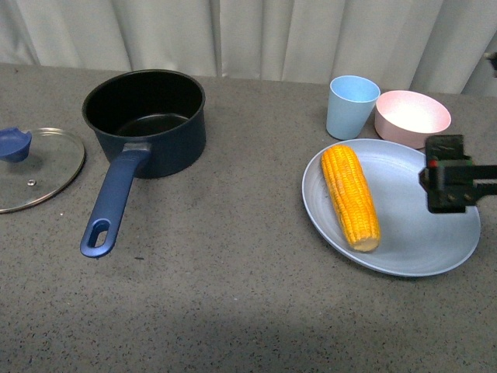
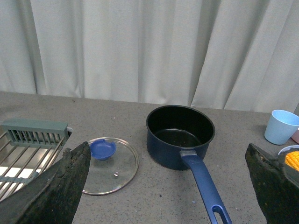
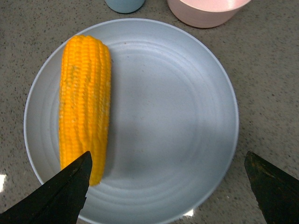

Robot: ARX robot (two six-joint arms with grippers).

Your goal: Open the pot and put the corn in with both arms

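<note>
On the blue plate (image 1: pixel 435 245) at the right of the tabletop (image 1: pixel 233 295), we see 1 corn cob (image 1: pixel 351 196) lying flat, its long axis running near to far, with the far end tilted slightly left. The right end effector (image 3: pixel 167 161), above the plate, and the left end effector (image 2: pixel 167 154) are both spread wide and empty. The uncovered pot (image 1: pixel 147 116) points its handle toward us, with the lid (image 1: pixel 39 167) beside it.

The pot (image 1: pixel 175 140) looks glossy outside, matt black inside. The lid (image 1: pixel 54 167) is clear glass with a metal rim. The table (image 1: pixel 233 295) is rough, speckled; the plate (image 1: pixel 419 233) smooth, matt.
</note>
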